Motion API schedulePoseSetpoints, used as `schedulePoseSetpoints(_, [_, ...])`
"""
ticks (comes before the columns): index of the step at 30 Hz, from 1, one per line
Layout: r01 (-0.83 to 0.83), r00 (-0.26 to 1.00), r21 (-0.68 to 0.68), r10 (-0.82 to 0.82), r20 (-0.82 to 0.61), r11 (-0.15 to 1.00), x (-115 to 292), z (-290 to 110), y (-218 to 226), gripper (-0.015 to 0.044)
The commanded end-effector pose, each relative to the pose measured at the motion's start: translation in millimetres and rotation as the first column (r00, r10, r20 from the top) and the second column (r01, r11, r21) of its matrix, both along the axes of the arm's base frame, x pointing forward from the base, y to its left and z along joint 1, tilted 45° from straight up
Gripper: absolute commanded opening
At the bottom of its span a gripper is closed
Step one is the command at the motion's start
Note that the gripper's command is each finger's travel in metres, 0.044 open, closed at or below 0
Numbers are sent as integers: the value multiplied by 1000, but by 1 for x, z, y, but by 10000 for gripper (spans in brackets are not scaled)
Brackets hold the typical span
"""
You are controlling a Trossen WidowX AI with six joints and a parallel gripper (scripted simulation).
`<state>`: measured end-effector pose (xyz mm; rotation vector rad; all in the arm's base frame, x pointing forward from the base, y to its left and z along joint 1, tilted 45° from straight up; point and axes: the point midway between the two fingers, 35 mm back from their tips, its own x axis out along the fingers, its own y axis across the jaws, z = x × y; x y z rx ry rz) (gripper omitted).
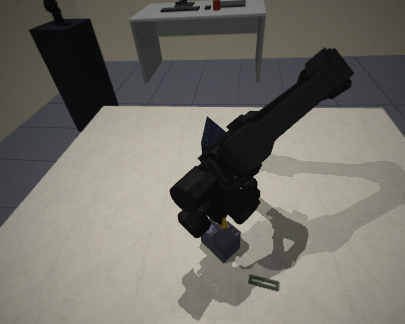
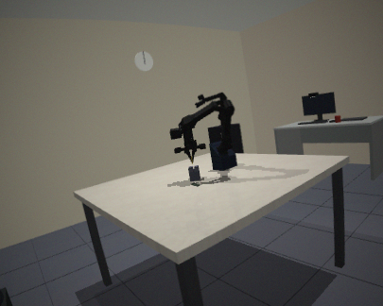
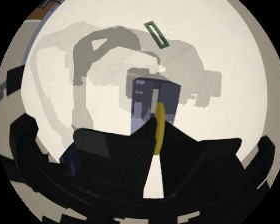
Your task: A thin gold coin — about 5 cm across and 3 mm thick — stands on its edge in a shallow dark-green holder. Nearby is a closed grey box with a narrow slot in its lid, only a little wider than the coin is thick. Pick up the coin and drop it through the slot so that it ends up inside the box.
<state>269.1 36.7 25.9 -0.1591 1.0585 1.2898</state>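
My gripper (image 1: 220, 219) (image 2: 192, 159) (image 3: 156, 121) is shut on the gold coin (image 1: 224, 224) (image 2: 192, 162) (image 3: 161, 115) and points down. The coin is on edge between the fingertips; its lower part sticks out below them. It is over the grey box (image 1: 222, 245) (image 2: 195, 174) (image 3: 170, 95), close to the lid. In the wrist view a pale narrow strip shows on the lid, roughly in line with the coin, which overlaps its near end. Whether the coin's edge touches the lid cannot be told. The dark-green holder (image 1: 250, 279) (image 3: 164, 46) lies empty on the table.
The white table (image 1: 111, 200) (image 2: 176, 222) carries the box and holder. A dark-blue block (image 2: 223, 161) stands by the arm's base, partly hidden by the arm in the top view. The arm's shadow falls across the box and table.
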Motion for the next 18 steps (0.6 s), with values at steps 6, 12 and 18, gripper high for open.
schedulePoseSetpoints(6, [2,1000,0,-2,-1,1000,-2,-2,-2,0])
schedulePoseSetpoints(12, [-4,1000,1,4,4,1000,-5,-4,-3,0])
schedulePoseSetpoints(18, [2,1000,3,-2,3,1000,-3,-2,-2,0])
